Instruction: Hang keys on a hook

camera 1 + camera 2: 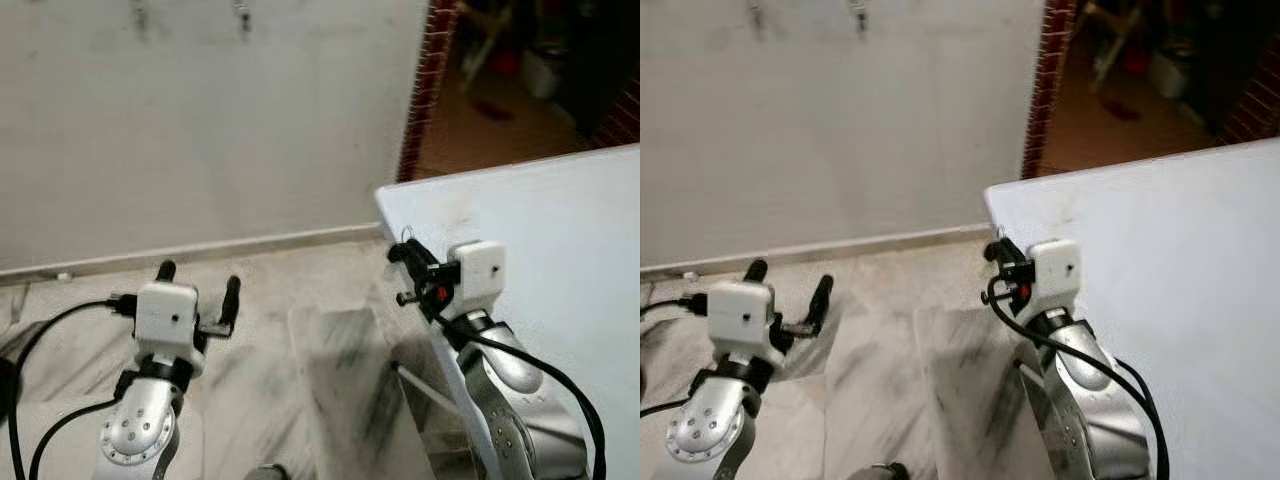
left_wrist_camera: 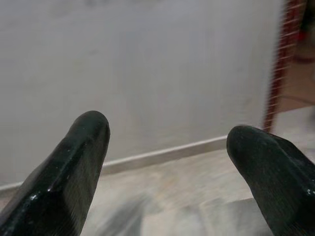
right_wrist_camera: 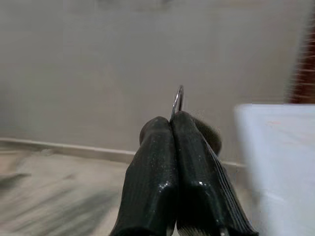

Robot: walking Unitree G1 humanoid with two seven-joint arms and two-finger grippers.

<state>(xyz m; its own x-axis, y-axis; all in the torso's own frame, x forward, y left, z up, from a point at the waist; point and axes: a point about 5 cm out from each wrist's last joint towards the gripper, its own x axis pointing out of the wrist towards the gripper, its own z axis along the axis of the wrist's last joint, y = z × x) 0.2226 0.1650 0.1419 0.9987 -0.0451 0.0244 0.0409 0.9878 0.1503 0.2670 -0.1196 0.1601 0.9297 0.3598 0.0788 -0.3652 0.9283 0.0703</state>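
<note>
My right gripper (image 1: 405, 252) is shut on a thin metal key ring (image 3: 177, 102) that sticks up from between its black fingertips; the keys themselves are hidden. It hovers at the far-left corner of the white table (image 1: 540, 220). My left gripper (image 1: 198, 281) stands open over the marble floor with nothing between its fingers (image 2: 86, 147). Two dark hooks (image 1: 241, 15) show at the top of the grey wall (image 1: 200, 120), well above and ahead of both grippers.
A red brick doorway edge (image 1: 425, 80) stands right of the wall, opening on a dim room with clutter. A skirting strip (image 1: 200, 250) runs along the wall's foot. Black cables (image 1: 30, 360) trail at the left.
</note>
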